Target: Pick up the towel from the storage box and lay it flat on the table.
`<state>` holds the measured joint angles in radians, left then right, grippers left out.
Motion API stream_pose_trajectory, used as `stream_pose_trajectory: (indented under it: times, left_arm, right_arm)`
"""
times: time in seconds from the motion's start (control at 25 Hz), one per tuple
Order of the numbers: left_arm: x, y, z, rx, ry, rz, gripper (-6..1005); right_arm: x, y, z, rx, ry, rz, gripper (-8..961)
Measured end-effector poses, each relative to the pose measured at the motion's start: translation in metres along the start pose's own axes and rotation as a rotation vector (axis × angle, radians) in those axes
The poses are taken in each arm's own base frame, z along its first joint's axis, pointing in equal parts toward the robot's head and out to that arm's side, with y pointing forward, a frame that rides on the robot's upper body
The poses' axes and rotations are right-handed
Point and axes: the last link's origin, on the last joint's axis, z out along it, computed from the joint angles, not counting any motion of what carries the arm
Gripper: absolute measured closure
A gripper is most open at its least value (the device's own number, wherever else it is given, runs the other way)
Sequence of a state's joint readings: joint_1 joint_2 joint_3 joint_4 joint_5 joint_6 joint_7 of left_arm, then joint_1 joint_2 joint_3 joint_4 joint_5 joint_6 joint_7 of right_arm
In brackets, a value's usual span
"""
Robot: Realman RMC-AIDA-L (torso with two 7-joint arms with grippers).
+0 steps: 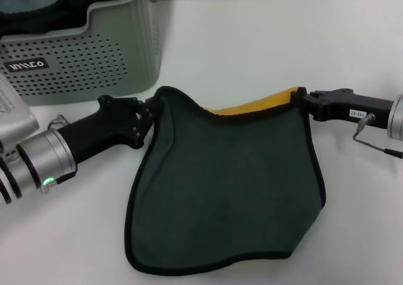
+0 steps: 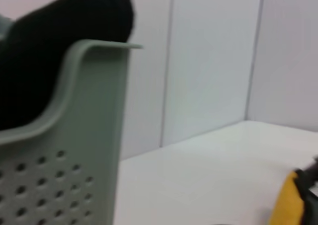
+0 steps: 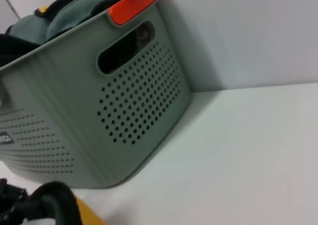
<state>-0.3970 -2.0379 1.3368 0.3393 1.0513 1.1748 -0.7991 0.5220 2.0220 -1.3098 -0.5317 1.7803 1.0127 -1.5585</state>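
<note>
The left gripper (image 1: pixel 150 118) pinches one upper corner of the towel (image 1: pixel 227 190), its black fingers closed on the hem, while the right gripper (image 1: pixel 301 99) clamps the opposite upper corner. Between them the cloth's top edge sags and folds over, baring a strip of its yellow face; the rest spreads dark grey-green side up on the table (image 1: pixel 264 39), its lower edge fully inside the head view's frame. How much of the upper part is lifted off the surface is hard to judge. Behind the left gripper stands the storage box (image 1: pixel 94 52), its far side out of frame, with more dark cloth heaped inside and an orange piece (image 3: pixel 133 7) at its rim in the right wrist view.
</note>
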Motion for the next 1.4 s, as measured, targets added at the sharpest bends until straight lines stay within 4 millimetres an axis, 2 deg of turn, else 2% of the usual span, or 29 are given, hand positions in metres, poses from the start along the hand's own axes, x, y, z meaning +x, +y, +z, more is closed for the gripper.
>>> stream_pose_trajectory:
  times: [0.4, 0.72, 0.84, 0.96, 1.12, 1.28, 1.4]
  left_arm:
    - [-0.003, -0.011, 0.002, 0.062, -0.038, 0.016, 983]
    - [-0.005, -0.013, -0.004, 0.130, 0.006, -0.032, 692]
    - [-0.007, -0.009, -0.006, 0.131, 0.008, -0.041, 560]
    - [-0.008, -0.004, -0.008, 0.118, 0.024, -0.050, 396]
    - [-0.009, 0.003, -0.015, 0.095, 0.056, -0.058, 345]
    - [-0.008, 0.014, -0.029, 0.053, 0.113, -0.080, 294]
    - [-0.004, 0.027, -0.044, -0.010, 0.181, -0.093, 271]
  right_arm:
    - [-0.013, -0.006, 0.001, 0.021, -0.037, 0.059, 889]
    - [-0.026, -0.011, -0.011, -0.031, -0.139, 0.204, 887]
    - [-0.028, -0.013, -0.010, -0.049, -0.122, 0.263, 660]
    - [-0.027, -0.012, -0.009, -0.060, -0.102, 0.305, 538]
    - [-0.022, -0.005, -0.012, -0.107, -0.073, 0.274, 370]
    - [-0.021, 0.015, -0.025, -0.215, -0.120, 0.098, 183]
    - [-0.022, 0.030, -0.039, -0.294, -0.158, -0.052, 136]
